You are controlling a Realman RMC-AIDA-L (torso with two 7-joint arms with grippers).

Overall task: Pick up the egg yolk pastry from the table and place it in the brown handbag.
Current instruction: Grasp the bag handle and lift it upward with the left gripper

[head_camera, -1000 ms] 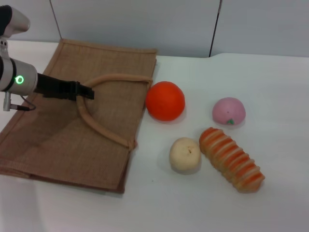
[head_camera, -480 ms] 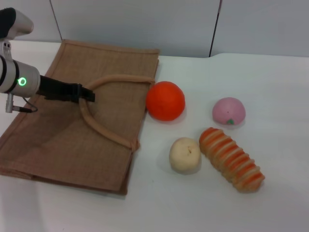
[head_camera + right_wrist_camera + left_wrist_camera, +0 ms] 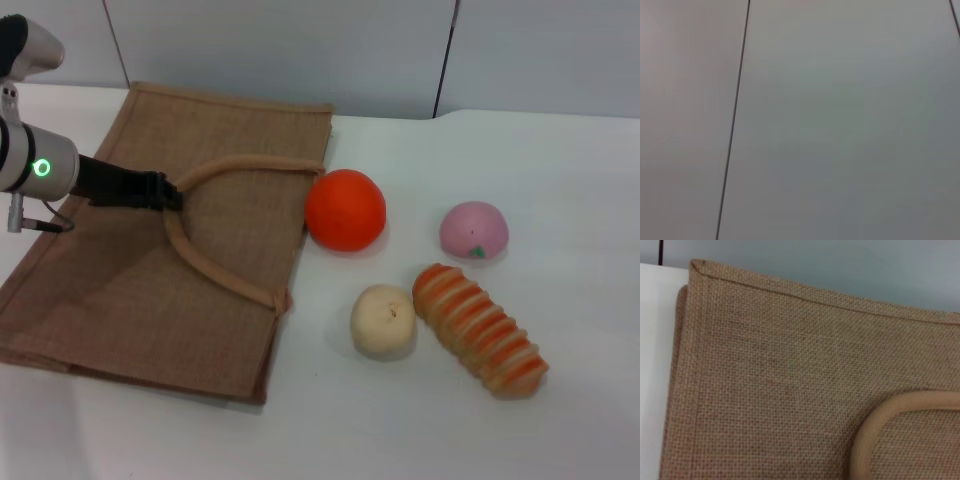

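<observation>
Over by the table's left edge, the left gripper (image 3: 172, 192) is still closing on the flat tan-brown woven handbag's (image 3: 120, 290) thick looped rope handle (image 3: 215, 270), so a tug might just drag the limp bag shut, leaving the small cream-yellow round egg yolk pastry (image 3: 383, 320) no opening.

White table (image 3: 560, 170) carries brown handbag (image 3: 110, 300), egg yolk pastry (image 3: 382, 320), orange (image 3: 345, 209), pink ball (image 3: 474, 230), striped roll (image 3: 481, 329)

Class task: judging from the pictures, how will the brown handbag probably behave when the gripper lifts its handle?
The handbag lies flat, woven, so it probably sags, floppy. The left gripper is at its rope handle, which bends in a loop, so it likely flexes. Probably light for its size.
</observation>
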